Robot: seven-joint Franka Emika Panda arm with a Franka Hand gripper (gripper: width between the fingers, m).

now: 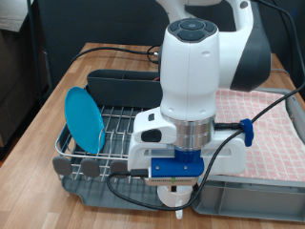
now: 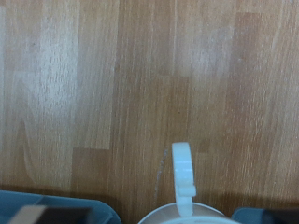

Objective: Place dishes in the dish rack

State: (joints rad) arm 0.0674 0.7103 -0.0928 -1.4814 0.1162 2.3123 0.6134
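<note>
Exterior view: I see light-blue plate (image 1: 84, 118) standing on edge in dish rack (image 1: 114, 134), at rack's left side, leaning on wire grid. Dark cutlery bin (image 1: 116, 78) at far side of rack. Arm fills middle of picture; gripper (image 1: 172, 196) low at near edge, beside grey crate (image 1: 250, 196) with pink checked cloth (image 1: 259, 124) on right. White cup (image 1: 172, 200) sits under gripper. Wrist view: cup handle (image 2: 183, 177) and rim over wooden table (image 2: 140, 84). Fingers are partly open; whether they are moving I cannot tell.
</note>
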